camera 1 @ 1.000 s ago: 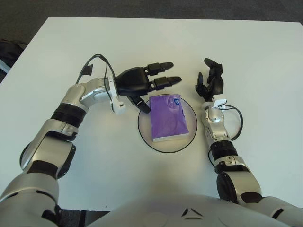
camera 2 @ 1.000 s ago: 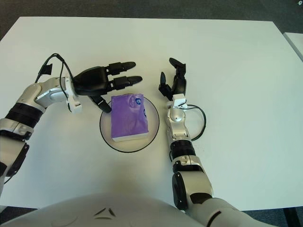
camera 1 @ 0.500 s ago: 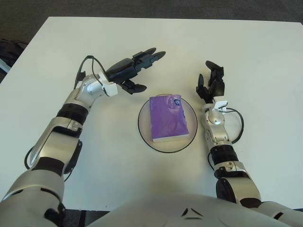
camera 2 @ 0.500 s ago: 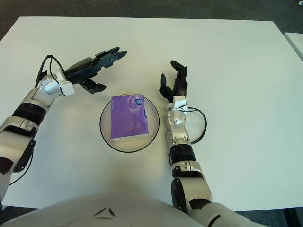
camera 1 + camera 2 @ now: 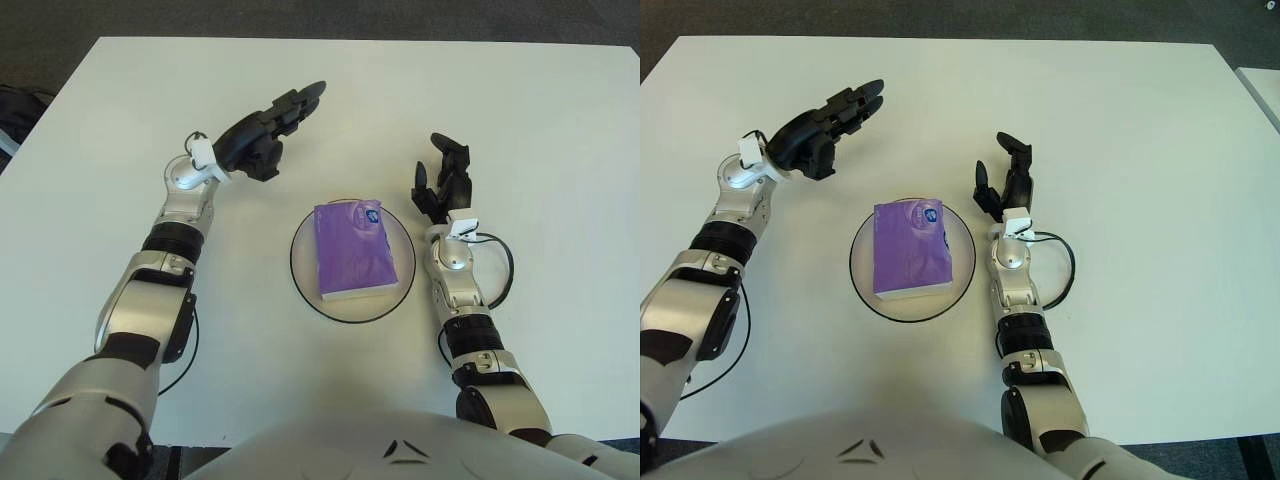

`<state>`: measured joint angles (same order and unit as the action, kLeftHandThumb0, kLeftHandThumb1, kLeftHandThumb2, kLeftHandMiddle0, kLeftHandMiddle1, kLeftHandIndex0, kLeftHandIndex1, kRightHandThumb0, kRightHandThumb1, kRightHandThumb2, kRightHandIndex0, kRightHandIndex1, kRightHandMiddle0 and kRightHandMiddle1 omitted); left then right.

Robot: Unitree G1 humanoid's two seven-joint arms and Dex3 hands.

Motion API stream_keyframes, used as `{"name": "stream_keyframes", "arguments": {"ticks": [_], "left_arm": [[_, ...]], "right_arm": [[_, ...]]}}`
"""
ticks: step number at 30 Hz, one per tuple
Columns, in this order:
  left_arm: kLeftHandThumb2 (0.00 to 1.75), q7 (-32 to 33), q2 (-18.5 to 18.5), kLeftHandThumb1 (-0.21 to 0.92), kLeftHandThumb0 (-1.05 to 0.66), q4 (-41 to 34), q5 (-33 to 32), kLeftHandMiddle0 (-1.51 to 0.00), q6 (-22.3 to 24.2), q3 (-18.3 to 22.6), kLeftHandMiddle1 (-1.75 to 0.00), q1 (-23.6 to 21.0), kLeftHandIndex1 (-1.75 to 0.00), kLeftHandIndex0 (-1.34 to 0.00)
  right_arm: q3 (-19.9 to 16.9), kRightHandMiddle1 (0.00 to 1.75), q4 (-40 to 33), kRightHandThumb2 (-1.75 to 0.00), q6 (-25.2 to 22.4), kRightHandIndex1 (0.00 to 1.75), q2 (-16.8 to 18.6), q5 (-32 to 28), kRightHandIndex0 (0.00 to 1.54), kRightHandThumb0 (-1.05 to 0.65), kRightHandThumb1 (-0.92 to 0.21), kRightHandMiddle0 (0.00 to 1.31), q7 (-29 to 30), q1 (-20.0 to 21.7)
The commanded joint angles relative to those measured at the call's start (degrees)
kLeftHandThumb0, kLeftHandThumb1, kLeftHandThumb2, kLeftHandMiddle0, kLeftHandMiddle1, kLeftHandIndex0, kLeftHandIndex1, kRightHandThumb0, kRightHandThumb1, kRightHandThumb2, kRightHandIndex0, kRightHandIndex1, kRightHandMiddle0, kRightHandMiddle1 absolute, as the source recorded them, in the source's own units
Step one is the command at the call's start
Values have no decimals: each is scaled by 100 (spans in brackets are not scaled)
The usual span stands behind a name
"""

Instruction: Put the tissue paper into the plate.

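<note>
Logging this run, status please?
Left hand open, up-left of plate. Right hand open, right of plate. Tissue pack lying in plate. Nothing in the way.

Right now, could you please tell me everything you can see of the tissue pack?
The tissue pack is a purple soft-wrapped rectangular packet with a small blue-and-white mark near its far corner and a pale edge along its near end. Its wrapper looks slightly creased. It lies flat inside the round plate, long side pointing away from the robot. Neither hand touches it.

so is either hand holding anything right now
Nothing is held: the tissue pack lies in the plate, left hand and right hand both open and apart from it.
</note>
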<state>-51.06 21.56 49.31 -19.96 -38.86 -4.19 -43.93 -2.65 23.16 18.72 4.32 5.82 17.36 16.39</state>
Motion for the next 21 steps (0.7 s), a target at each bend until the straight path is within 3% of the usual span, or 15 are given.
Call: {"name": "stream_keyframes", "arguments": {"ticks": [1, 8, 13, 21], "left_arm": [[95, -194, 59, 92, -105, 216, -100, 0, 96, 358, 0, -89, 0, 0], [100, -22, -42, 92, -105, 751, -46, 0, 220, 852, 0, -19, 0, 0], [113, 305, -192, 92, -105, 1130, 74, -1, 301, 1070, -1, -76, -2, -3], [118, 808, -649, 92, -105, 1015, 84, -1, 302, 1351, 0, 372, -3, -4]], "right_arm": [[-15, 91, 452, -55, -721, 2, 65, -18, 47, -60, -92, 0, -15, -696], [2, 92, 381, -56, -773, 2, 62, 8, 48, -60, -92, 0, -22, -745], [14, 93, 337, -56, -837, 2, 69, 23, 48, -60, -92, 0, -17, -756], [33, 94, 271, -56, -876, 2, 75, 19, 48, -60, -92, 0, -30, -802]]}}
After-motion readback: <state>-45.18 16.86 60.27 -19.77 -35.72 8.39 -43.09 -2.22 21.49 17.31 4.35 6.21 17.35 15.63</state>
